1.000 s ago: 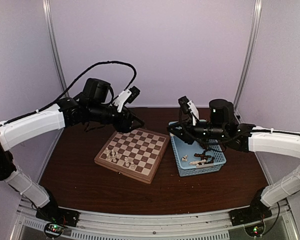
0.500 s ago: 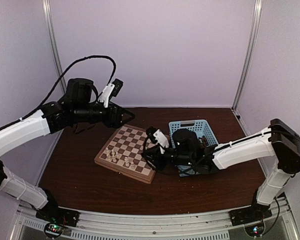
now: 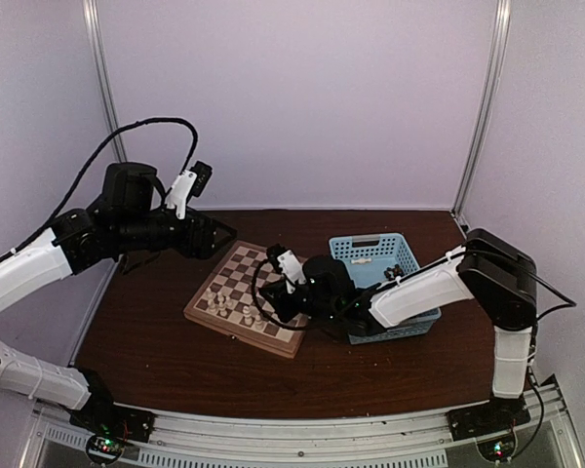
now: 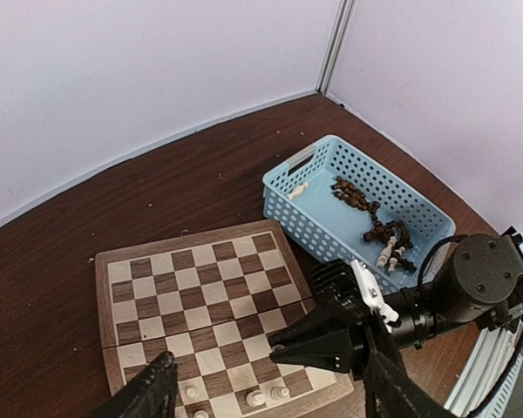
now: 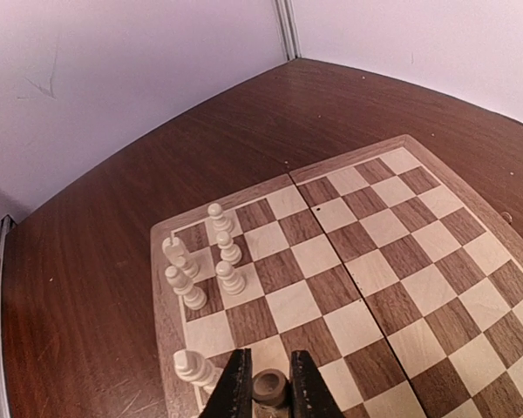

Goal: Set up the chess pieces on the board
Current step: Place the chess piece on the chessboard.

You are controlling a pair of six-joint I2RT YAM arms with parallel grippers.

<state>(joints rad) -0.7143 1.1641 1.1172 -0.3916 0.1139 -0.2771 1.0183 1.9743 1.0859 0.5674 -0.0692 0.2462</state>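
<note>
Board (image 3: 285, 276): flat on the dark table (image 3: 156, 341), just left of the light-blue basket (image 3: 370, 241). A cluster of cream pieces (image 5: 200, 261) stands at one corner of the board, and loose pieces (image 4: 375, 231), dark and cream, lie in the basket. Right gripper (image 5: 269, 383): low over the board's edge beside that cluster, fingers clamped on a cream piece (image 5: 269, 389). Left gripper (image 3: 222, 235): raised off the board's far-left edge, fingers apart, holding nothing.
</note>
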